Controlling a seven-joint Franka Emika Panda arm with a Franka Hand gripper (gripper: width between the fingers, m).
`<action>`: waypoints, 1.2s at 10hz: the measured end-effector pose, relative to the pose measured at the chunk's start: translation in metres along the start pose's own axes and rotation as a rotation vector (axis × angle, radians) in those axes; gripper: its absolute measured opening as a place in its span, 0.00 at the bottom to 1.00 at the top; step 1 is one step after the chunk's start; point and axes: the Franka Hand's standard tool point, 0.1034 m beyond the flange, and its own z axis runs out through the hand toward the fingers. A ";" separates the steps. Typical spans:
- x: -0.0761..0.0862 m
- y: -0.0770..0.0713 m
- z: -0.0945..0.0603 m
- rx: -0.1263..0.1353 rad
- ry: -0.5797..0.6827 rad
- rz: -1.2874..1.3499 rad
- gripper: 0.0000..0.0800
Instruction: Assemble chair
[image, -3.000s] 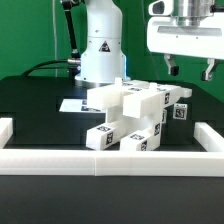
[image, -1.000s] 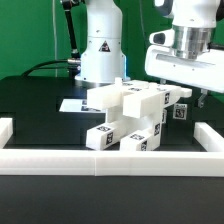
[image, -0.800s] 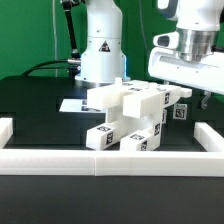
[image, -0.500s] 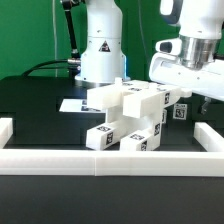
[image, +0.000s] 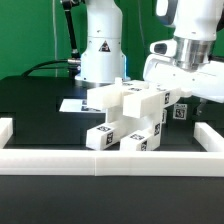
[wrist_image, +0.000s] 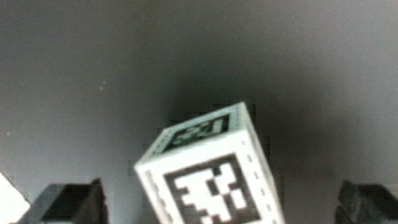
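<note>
The chair (image: 132, 120) is a stepped white block structure with small black-and-white tags, standing mid-table. My gripper (image: 188, 96) hangs low beside its end on the exterior view's right, just above a small tagged post (image: 180, 111). In the wrist view that white post (wrist_image: 205, 165) with square tags stands between my two dark fingers (wrist_image: 71, 203), which are spread apart on either side with gaps to the post. The gripper (wrist_image: 217, 208) is open and holds nothing.
A long low white rail (image: 110, 158) runs along the front, with side pieces at the exterior view's left (image: 5, 128) and right (image: 212, 135). The marker board (image: 73, 104) lies behind the chair. The robot base (image: 100, 50) stands at the back.
The gripper has come down from high up on the exterior view's right and tilted, and now sits close over the small tagged post beside the chair. The chair has not moved.
</note>
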 end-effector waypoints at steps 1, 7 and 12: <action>0.000 0.000 0.000 -0.001 0.000 0.000 0.65; 0.000 0.000 0.000 0.000 0.000 -0.001 0.35; -0.013 -0.007 -0.038 0.015 -0.055 0.005 0.36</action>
